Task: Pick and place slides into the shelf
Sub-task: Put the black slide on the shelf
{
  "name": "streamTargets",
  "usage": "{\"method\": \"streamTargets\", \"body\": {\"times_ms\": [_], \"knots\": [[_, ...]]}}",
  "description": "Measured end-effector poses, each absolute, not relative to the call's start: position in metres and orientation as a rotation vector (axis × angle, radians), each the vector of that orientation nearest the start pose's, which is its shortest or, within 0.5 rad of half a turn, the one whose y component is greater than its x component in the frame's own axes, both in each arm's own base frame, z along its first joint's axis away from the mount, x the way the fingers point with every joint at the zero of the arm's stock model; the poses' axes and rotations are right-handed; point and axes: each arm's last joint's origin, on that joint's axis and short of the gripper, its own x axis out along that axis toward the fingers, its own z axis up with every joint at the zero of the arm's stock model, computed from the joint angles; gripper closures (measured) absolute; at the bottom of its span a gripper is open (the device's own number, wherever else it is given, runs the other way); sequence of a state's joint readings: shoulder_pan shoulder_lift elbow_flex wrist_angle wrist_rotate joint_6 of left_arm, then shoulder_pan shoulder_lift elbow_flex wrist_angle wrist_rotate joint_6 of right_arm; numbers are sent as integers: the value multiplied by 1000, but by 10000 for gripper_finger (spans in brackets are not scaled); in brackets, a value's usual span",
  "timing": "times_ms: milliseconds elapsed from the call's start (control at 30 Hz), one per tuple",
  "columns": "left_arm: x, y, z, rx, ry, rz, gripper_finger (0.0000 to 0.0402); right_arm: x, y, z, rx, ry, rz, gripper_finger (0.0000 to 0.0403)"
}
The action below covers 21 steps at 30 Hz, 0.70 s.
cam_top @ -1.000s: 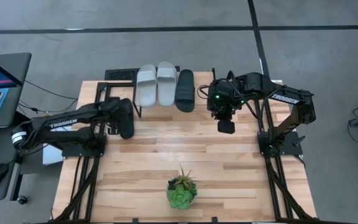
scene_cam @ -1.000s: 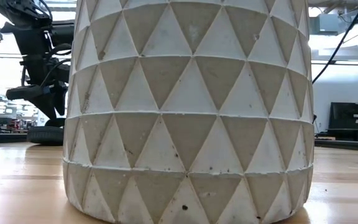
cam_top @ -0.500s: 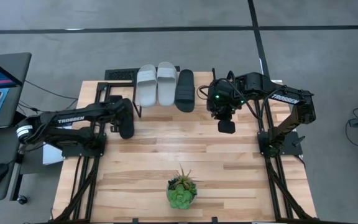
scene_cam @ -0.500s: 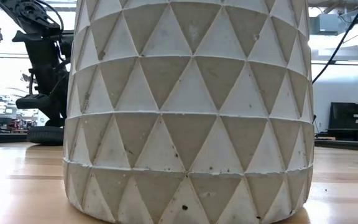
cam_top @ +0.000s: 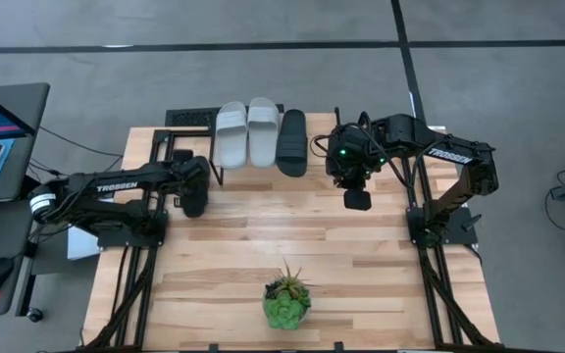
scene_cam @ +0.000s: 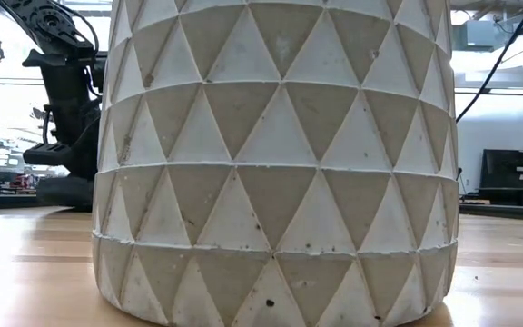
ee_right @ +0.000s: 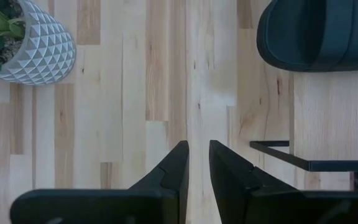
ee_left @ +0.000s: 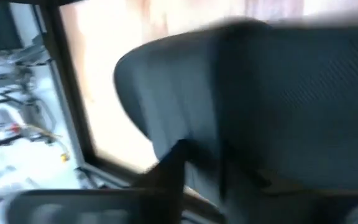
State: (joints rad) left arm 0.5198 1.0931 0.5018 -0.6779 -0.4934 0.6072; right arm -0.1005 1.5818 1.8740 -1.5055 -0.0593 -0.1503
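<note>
Left gripper [cam_top: 195, 201], frame left, is clamped on last black slide [ee_left: 278, 93]; three slides [cam_top: 261, 135] are shelved on shelf [cam_top: 322, 147]; one remains.

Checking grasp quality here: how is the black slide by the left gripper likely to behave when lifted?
The black slide looks like thick moulded rubber, so probably light and slightly flexible. Its flat sole should not roll. Gripped at one side by the left gripper, it may sag or swing.
</note>
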Motion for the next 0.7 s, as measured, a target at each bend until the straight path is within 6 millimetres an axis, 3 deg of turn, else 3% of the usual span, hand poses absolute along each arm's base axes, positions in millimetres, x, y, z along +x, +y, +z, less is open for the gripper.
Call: {"method": "streamTargets", "body": {"times_ms": [67, 133, 433, 700], "knots": [[134, 93, 162, 482, 1557, 434, 381, 273, -26, 405, -34, 1208, 55, 349], [133, 93, 163, 487, 1557, 428, 393, 273, -26, 405, -34, 1208, 55, 349], [124, 86, 169, 491, 1581, 416, 399, 273, -26, 405, -45, 1208, 63, 349], [105, 76, 188, 420, 1520, 574, 400, 273, -26, 405, -48, 1210, 65, 349]]}}
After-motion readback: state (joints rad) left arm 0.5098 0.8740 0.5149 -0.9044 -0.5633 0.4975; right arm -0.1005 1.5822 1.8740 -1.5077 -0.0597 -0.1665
